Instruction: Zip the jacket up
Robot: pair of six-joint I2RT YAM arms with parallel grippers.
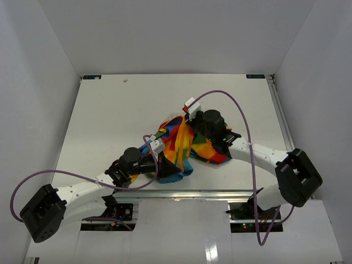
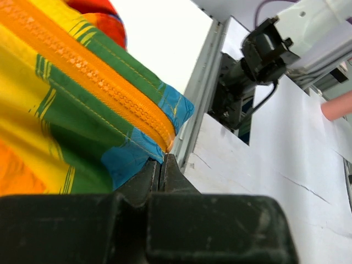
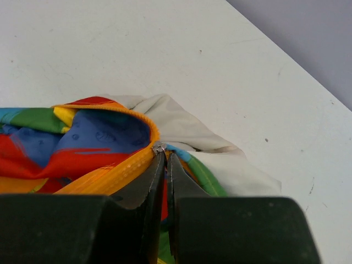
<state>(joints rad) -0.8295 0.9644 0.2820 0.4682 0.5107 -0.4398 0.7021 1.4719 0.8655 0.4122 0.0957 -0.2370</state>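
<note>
The jacket point(image 1: 184, 144) lies bunched in rainbow blocks near the table's front middle. Its orange zipper point(image 2: 93, 77) runs closed down to the blue-trimmed hem corner point(image 2: 173, 107). My left gripper point(image 2: 161, 163) is shut on the hem, right at the zipper's lower end; in the top view the left gripper point(image 1: 168, 166) sits at the jacket's near-left edge. My right gripper point(image 3: 165, 157) is shut on the small metal zipper pull point(image 3: 159, 147) at the top of the orange zipper, beside the cream lining point(image 3: 181, 124). From above, the right gripper point(image 1: 191, 129) is at the jacket's far side.
The table's front edge rail point(image 2: 204, 93) runs close to the left gripper, with the right arm's base point(image 2: 258, 55) beyond it. White walls point(image 1: 44, 49) enclose the table on three sides. Purple cables point(image 1: 242, 121) loop from both arms.
</note>
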